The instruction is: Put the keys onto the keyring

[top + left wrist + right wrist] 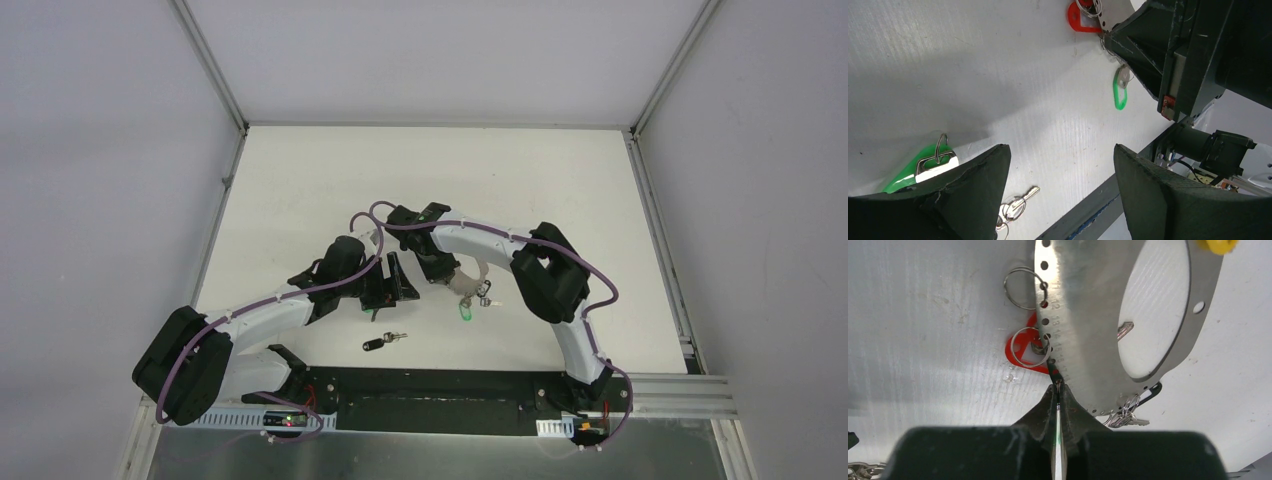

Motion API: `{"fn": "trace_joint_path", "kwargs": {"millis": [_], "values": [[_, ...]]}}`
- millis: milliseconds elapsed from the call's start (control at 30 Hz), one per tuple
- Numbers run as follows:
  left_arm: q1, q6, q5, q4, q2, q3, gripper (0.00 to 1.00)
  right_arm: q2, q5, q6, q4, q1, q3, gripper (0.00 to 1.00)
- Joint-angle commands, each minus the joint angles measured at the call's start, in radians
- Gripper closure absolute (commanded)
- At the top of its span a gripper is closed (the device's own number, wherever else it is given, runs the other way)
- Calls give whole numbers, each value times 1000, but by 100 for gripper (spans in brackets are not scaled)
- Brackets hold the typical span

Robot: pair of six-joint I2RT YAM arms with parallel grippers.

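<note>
**A:** What is your right gripper doing?

**B:** My right gripper point(1058, 386) is fully closed. Its tips pinch the rim of the keyring point(1083, 315), at the lower edge as my wrist camera sees it. The keyring is a flat grey band with a row of small holes.

**A:** What hangs on it?

**B:** A red tag point(1015, 352) hangs on a small wire ring, just beside my fingertips. A yellow tag point(1217, 245) sits at the far side and is mostly cut off by the picture edge. A green tag point(1119, 92) hangs near this gripper too, but I cannot tell exactly where it joins.

**A:** And the left one?

**B:** My left gripper point(1062, 152) stands wide open, and a key on the table point(998, 75) shows between its fingers. It is over the table, close to the right gripper on its left side.

**A:** Where are the keys?

**B:** Both lie on the table, apart from the keyring. The green key point(908, 175) is just beside one finger of my left gripper and is partly hidden behind it. The black key point(378, 344) lies towards the near edge of the table, in front of the left gripper.
</note>
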State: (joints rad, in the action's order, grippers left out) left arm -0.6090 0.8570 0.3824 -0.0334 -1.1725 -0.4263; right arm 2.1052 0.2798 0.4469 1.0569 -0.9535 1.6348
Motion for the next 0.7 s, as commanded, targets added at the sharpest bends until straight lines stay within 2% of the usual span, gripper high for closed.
{"fn": "trace_joint_path", "kwargs": {"millis": [0,667], "values": [[-1,12,-20,-36,11,0,23,-26,33,0,28,-8,54,100],[-1,9,-23,-63,50,21,23,-312,-17,-125,24,12,51,100]]}}
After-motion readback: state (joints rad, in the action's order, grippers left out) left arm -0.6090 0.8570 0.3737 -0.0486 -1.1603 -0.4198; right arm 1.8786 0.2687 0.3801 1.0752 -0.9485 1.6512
